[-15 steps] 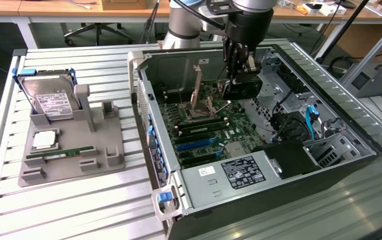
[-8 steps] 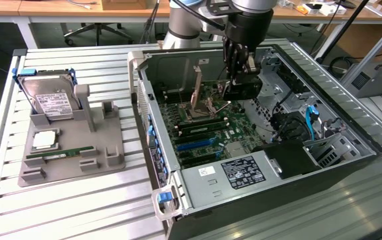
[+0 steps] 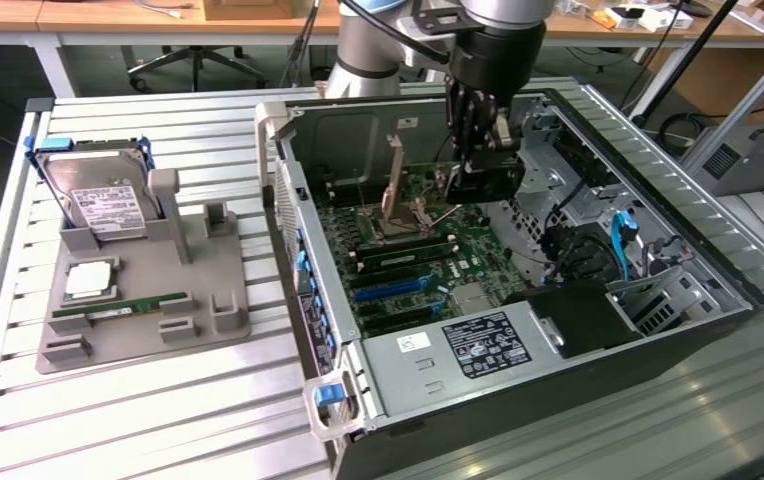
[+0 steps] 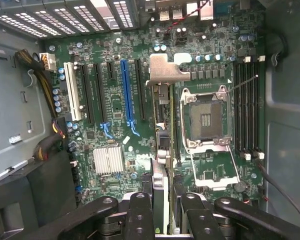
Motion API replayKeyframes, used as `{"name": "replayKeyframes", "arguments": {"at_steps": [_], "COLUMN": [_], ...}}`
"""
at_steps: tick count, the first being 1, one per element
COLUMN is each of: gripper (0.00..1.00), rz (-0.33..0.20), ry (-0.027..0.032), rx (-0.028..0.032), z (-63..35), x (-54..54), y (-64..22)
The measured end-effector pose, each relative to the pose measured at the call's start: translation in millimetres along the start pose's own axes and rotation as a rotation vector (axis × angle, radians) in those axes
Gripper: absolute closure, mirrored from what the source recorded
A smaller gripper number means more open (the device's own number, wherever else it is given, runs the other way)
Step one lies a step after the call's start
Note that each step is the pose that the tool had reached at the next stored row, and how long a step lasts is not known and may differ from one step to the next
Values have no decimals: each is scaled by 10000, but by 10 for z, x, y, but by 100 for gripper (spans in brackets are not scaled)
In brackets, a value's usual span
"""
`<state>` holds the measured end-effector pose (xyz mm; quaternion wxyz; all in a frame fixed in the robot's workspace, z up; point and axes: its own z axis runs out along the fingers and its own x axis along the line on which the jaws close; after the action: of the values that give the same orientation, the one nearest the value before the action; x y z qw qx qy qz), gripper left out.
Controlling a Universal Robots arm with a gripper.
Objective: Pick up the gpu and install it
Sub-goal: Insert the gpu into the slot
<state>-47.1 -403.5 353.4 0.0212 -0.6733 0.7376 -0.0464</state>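
Note:
My gripper (image 3: 478,150) hangs inside the open computer case (image 3: 649,210), shut on the gpu (image 3: 480,183), a dark flat card held above the motherboard (image 3: 476,262). From the wrist view the gpu (image 4: 162,127) appears edge-on between my fingers (image 4: 140,212), with its silver bracket (image 4: 165,69) at the far end. The card hovers clear of the board, between the CPU socket (image 4: 205,120) and the black expansion slots. The long blue slot (image 4: 126,92) lies a little to one side of the card's edge.
On the slatted table at the exterior view's left, a grey fixture (image 3: 142,300) holds a hard drive (image 3: 102,205), a CPU chip (image 3: 89,280) and a green RAM stick (image 3: 122,308). Case walls, cables (image 3: 620,245) and a power supply (image 3: 489,340) ring the board.

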Motion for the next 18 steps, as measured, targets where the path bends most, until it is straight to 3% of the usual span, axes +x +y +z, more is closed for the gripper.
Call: {"name": "replayKeyframes", "arguments": {"at_steps": [18], "gripper": [73], "rz": [-12], "ry": [142], "rx": [14], "z": [75], "x": [77], "y": [11]}}
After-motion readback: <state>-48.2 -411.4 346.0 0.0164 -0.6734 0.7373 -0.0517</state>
